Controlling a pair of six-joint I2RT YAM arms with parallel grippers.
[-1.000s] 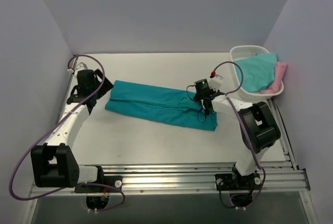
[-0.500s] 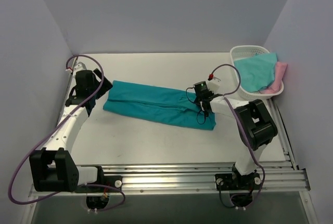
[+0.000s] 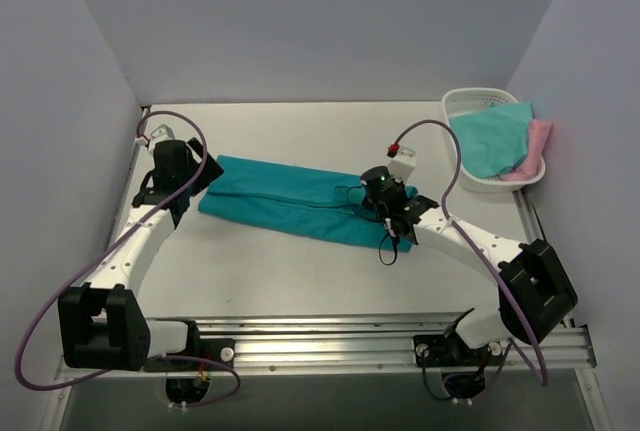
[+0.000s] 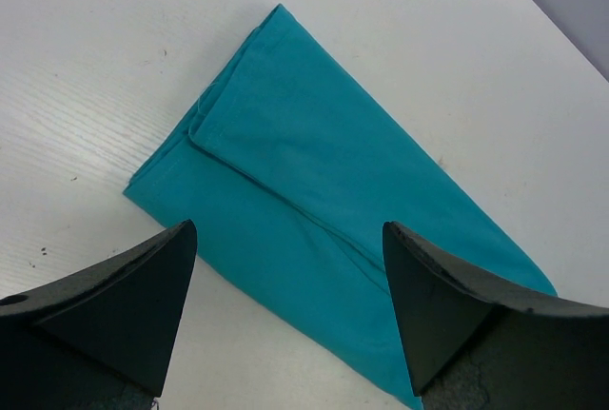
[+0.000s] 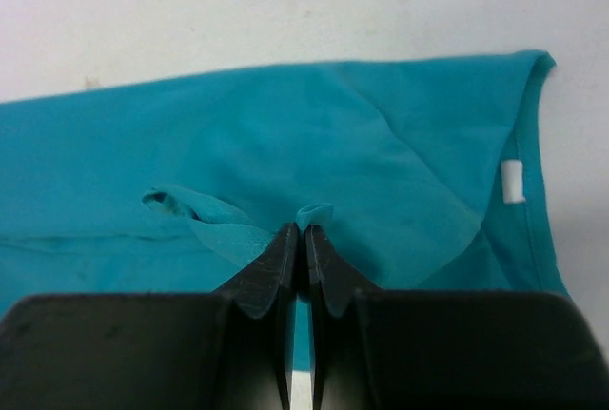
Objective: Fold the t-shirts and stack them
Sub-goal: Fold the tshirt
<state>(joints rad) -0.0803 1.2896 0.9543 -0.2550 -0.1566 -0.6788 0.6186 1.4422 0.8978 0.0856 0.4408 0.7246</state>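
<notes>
The deep teal t-shirt [image 3: 300, 206] lies on the table folded into a long strip, running from the left toward the right middle. My right gripper [image 3: 392, 219] sits over its right end, shut on a small pinch of the teal cloth [image 5: 312, 214]; its jaws [image 5: 304, 231] are closed tight on the fold. My left gripper [image 3: 198, 177] is open just off the strip's left end; in the left wrist view the gripper [image 4: 287, 231] is above the folded left end [image 4: 285, 134] and holds nothing. The aqua t-shirt [image 3: 495, 136] and the pale pink one [image 3: 540, 139] lie in the basket.
The white slotted basket [image 3: 462, 103] stands at the back right by the wall. A white label [image 5: 512, 180] shows near the tee's right hem. Grey walls close in the left, back and right sides. A metal rail [image 3: 330, 336] runs along the near edge.
My right arm has swung its elbow down and to the right, and its gripper has shifted slightly nearer while still pinching the teal cloth. My left gripper has edged right toward the strip's left end.
</notes>
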